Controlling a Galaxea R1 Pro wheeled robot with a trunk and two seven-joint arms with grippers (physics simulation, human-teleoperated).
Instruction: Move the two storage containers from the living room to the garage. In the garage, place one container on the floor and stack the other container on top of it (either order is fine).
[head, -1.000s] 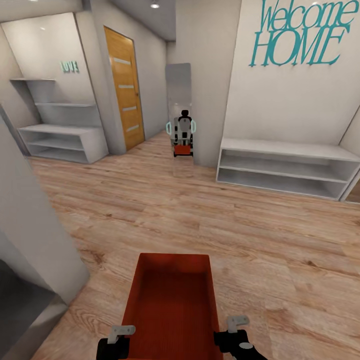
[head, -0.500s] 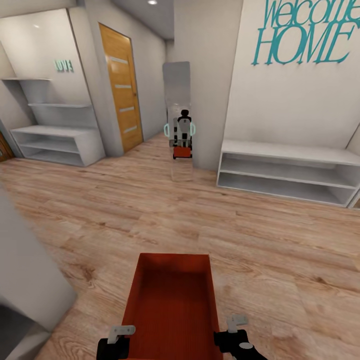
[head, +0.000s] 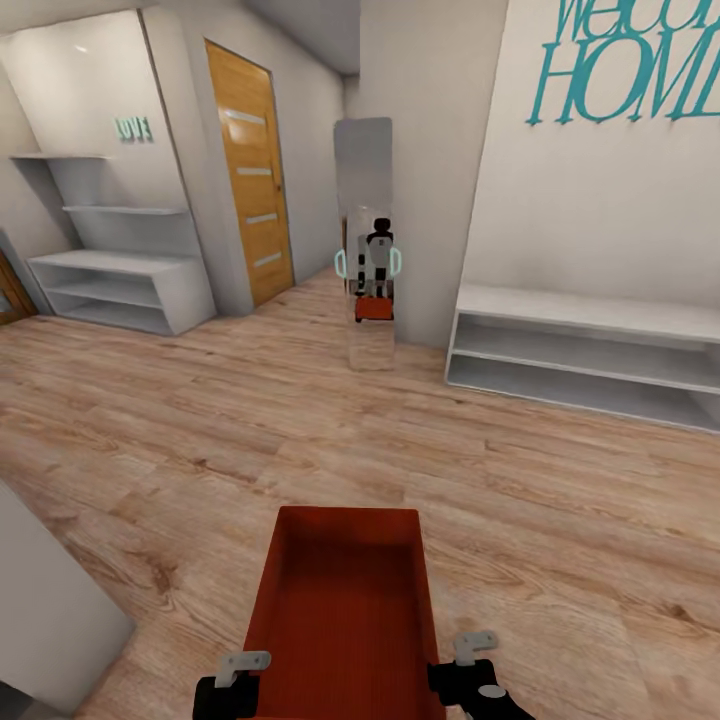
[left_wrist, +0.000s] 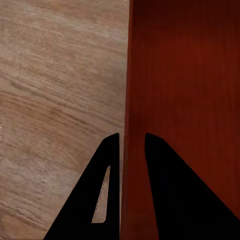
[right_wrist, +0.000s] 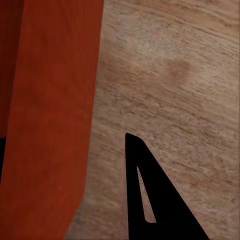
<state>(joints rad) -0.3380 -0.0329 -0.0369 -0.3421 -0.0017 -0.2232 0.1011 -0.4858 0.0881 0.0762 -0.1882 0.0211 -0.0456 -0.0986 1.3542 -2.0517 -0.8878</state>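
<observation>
One orange-red storage container (head: 345, 610) hangs low in front of me over light wood planks, its long side pointing ahead. My left gripper (head: 245, 665) is at its near left corner. In the left wrist view, the left gripper (left_wrist: 132, 137) is shut on the container (left_wrist: 185, 100), one finger on each side of the wall. My right gripper (head: 470, 650) is at the near right corner. In the right wrist view, the right gripper (right_wrist: 62, 140) straddles the container (right_wrist: 55, 125) wall with its fingers wide apart, and a gap separates the wall from the visible finger (right_wrist: 150, 200).
A tall mirror (head: 365, 240) ahead reflects me and the container. A wooden door (head: 250, 170) and white shelves (head: 120, 280) are at the left. A low white shelf (head: 590, 340) runs along the right wall. A grey wall corner (head: 50, 600) stands close at the lower left. Wood floor (head: 400, 430) stretches between.
The whole view has shifted: the grey wall at the left has slid back and the mirror and shelves stand nearer. The container and both grippers keep their place in the picture.
</observation>
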